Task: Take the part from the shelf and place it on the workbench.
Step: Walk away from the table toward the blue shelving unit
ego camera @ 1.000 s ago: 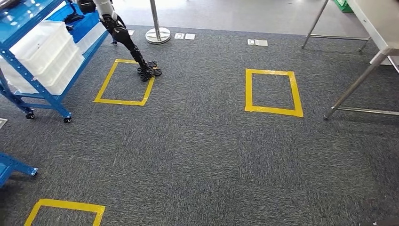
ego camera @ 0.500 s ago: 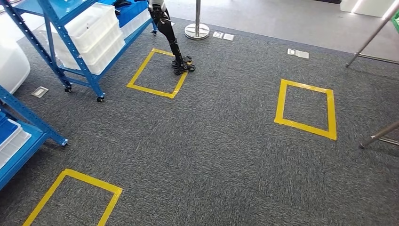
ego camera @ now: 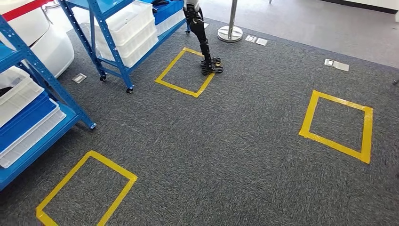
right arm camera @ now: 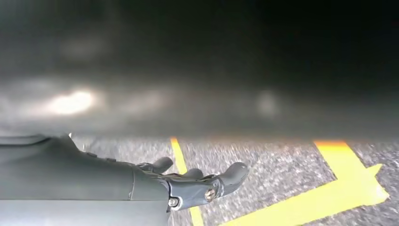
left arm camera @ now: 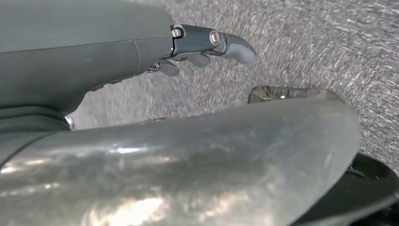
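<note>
Head view showed grey carpet with yellow tape squares, blue shelf near left holding white and blue bins; which bin held the part could not be told. Left hand and right hand hung at the sides, fingers loosely apart, holding nothing. Judged step: approach the shelf. Best to stop square in the near tape square before reaching.

Grey carpet floor bears yellow tape squares at 11, 3 and 7 o'clock. Blue wheeled shelf at 10 o'clock carries stacked white bins.
</note>
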You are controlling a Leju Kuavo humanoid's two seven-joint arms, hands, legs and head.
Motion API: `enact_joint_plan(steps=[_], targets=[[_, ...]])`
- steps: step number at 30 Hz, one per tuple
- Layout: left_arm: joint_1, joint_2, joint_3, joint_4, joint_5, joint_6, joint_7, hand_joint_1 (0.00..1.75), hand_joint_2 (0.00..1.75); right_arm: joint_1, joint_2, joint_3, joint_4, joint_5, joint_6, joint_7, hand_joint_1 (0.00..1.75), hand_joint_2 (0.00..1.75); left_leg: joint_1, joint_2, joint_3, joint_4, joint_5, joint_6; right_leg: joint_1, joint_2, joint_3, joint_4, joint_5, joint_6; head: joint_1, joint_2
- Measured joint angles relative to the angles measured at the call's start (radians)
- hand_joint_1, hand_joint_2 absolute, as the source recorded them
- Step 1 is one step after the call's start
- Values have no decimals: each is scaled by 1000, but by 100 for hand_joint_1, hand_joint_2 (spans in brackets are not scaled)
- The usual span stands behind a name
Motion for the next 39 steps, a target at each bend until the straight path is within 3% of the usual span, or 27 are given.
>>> enact_joint_plan(steps=[1,3,5,7,8,10,12,14,15,16,18,20,22,23,24,26,27,28,29,30,31,33,35,36,37,38,39], targets=[[0,1,0,0,-2,-4,-4,0,0,-1,0,0,0,0,0,-2,0,0,1,10,31,-51,29,1,0,-13,2,0,-2,0,0,0],[-1,2,0,0,-9,-5,-10,0,0,-2,1,0,0,0,1,-4,0,0,-4,63,109,-186,80,7,6,-35,8,1,-7,5,-1,0],[-3,3,0,0,-12,0,-12,0,0,-2,1,0,0,0,1,-5,0,0,-12,93,142,-250,93,17,14,-54,13,2,-12,13,2,0],[-4,3,3,-1,-7,4,-7,0,0,-4,1,0,0,0,1,-5,0,0,-15,66,138,-256,96,29,16,-78,16,0,-15,22,4,0],[-4,3,5,-1,-3,4,-2,0,0,-5,1,0,-1,0,1,-5,0,0,-14,51,138,-261,99,35,15,-72,15,5,-20,26,4,0],[-5,3,8,-1,3,4,5,0,0,-5,1,0,-1,1,1,-5,0,0,-7,23,138,-269,109,49,11,-18,-11,64,-55,30,8,0],[-6,3,9,-1,5,3,7,0,0,-3,1,0,0,1,0,-5,0,0,-4,-6,131,-270,115,58,5,45,-75,196,-113,26,13,0],[-7,3,10,-1,6,3,7,0,0,-2,1,0,0,1,0,-5,0,0,-3,-41,125,-270,120,60,2,62,-125,290,-139,31,14,0],[-6,3,10,-1,8,0,7,0,0,-1,1,0,0,1,0,-4,0,0,-3,-59,124,-270,122,58,0,65,-124,282,-126,39,14,0],[-6,3,12,-1,11,-5,7,0,0,-1,1,0,0,1,0,-4,0,0,-1,-76,124,-269,124,55,-3,70,-103,233,-100,49,14,0],[-6,3,17,-1,23,-25,7,0,0,-1,1,-1,0,2,0,-3,0,0,-2,-105,122,-267,128,46,-10,109,-40,89,-39,64,15,0],[-7,3,27,-1,40,-46,6,0,0,-2,1,-1,0,4,0,-4,0,0,-4,-126,116,-266,131,35,-12,134,-9,12,-10,56,14,0],[-4,4,39,-1,57,-62,0,0,0,-5,1,-1,0,4,0,-5,0,0,-3,-140,111,-269,137,23,-10,116,-7,6,-4,36,13,0],[-3,4,46,-1,64,-70,-4,0,0,-6,1,-1,0,5,0,-5,0,0,-2,-130,107,-266,136,18,-10,105,-5,5,0,28,12,0],[-1,4,51,-1,69,-78,-10,0,0,-6,2,-2,0,5,0,-5,0,0,-3,-106,100,-250,125,14,-12,93,-2,3,4,20,10,0],[-1,4,59,-1,72,-92,-19,0,0,-2,2,-4,0,5,0,-7,0,0,-4,-38,61,-160,66,7,-11,67,-2,2,7,8,3,0],[-2,4,61,-1,72,-98,-23,0,0,0,2,-5,0,5,0,-7,0,0,-3,-17,30,-90,29,4,-9,52,-2,2,7,4,0,0],[-3,4,63,-1,72,-103,-27,0,0,3,2,-7,0,5,0,-8,0,0,-1,-8,2,-25,1,1,-7,36,-2,2,6,1,-1,0],[-3,4,65,-1,72,-108,-32,0,0,4,1,-8,0,5,0,-8,0,0,0,-5,-14,13,-10,-1,-6,20,-2,2,5,0,-1,0],[-2,4,66,-1,71,-111,-37,0,0,4,1,-9,0,5,0,-8,0,0,2,-2,-11,15,-1,-2,-5,5,-2,2,4,-1,-1,0],[-2,5,66,-1,71,-113,-42,0,0,3,2,-10,0,5,0,-8,0,0,3,4,12,-25,24,-3,-5,-7,0,2,2,-1,-1,0],[-3,7,66,-1,69,-117,-50,0,0,3,2,-12,0,4,-1,-10,0,0,0,51,91,-162,80,2,-1,-29,6,3,-3,5,-2,0],[-5,8,66,-1,65,-124,-57,0,0,2,2,-15,0,4,-2,-12,0,0,-7,85,135,-245,100,13,7,-49,11,3,-10,15,0,0],[-6,9,66,-1,63,-127,-59,0,0,2,2,-16,0,4,-2,-12,0,0,-12,83,136,-253,97,19,10,-60,13,1,-12,20,2,0],[-6,10,66,-1,62,-129,-60,0,0,0,2,-17,0,4,-2,-13,0,0,-12,66,134,-255,99,27,10,-73,17,-1,-13,24,3,0],[-6,10,66,-1,62,-132,-61,0,0,-2,2,-17,-1,3,-2,-13,0,0,-11,52,133,-259,102,33,9,-69,20,2,-16,30,4,0],[-6,10,66,-1,61,-134,-63,0,0,-3,2,-17,-1,2,-2,-14,0,0,-8,38,134,-264,107,41,7,-48,15,16,-27,33,5,0]])
